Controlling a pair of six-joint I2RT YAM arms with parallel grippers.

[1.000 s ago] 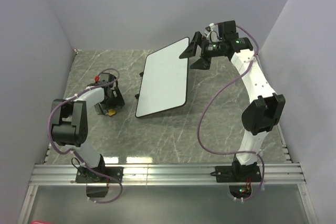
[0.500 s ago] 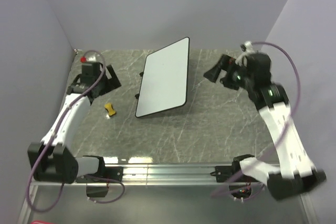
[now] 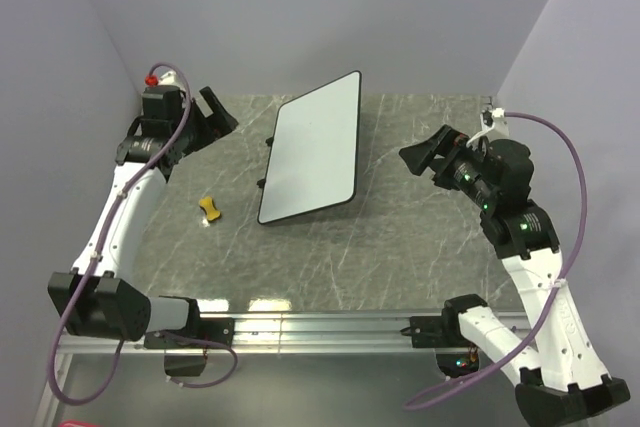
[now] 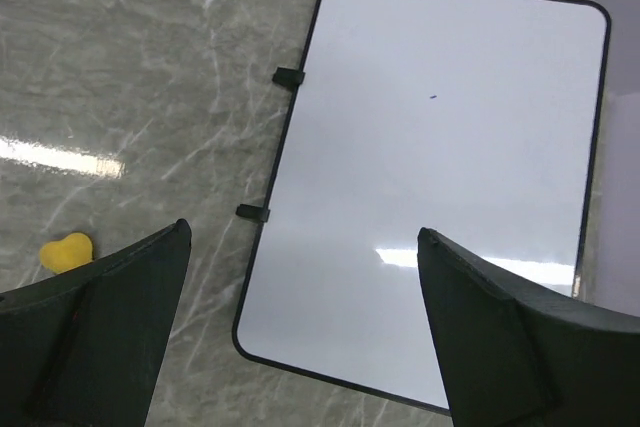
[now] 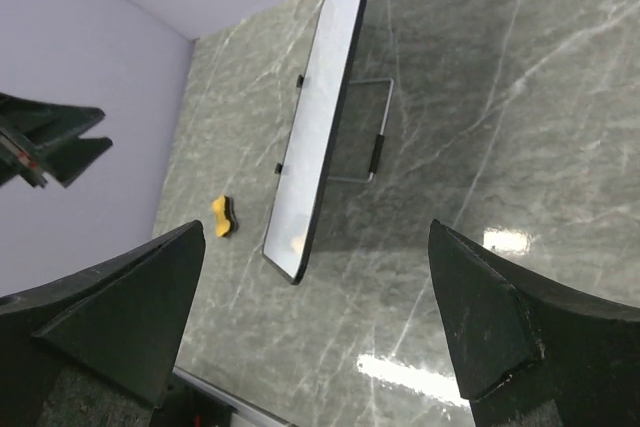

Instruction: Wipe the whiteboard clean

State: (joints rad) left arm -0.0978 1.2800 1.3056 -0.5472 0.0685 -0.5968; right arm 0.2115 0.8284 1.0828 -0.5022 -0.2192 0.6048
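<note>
The whiteboard (image 3: 315,150) stands tilted on its wire stand in the middle of the table, its face white. It shows in the left wrist view (image 4: 440,177) with one tiny dark speck, and edge-on in the right wrist view (image 5: 325,117). A small yellow eraser (image 3: 210,209) lies on the table left of the board; it also shows in the left wrist view (image 4: 66,252) and the right wrist view (image 5: 222,217). My left gripper (image 3: 215,119) is open and empty, raised at the far left. My right gripper (image 3: 425,154) is open and empty, raised right of the board.
The grey marble table (image 3: 400,247) is walled by lilac panels on three sides. A metal rail (image 3: 320,327) runs along the near edge with both arm bases. The board's wire stand (image 5: 375,162) sticks out behind it.
Both arms have moved. The left gripper rose from beside the eraser to the far left. The right gripper drew away from the board's top corner to the right.
</note>
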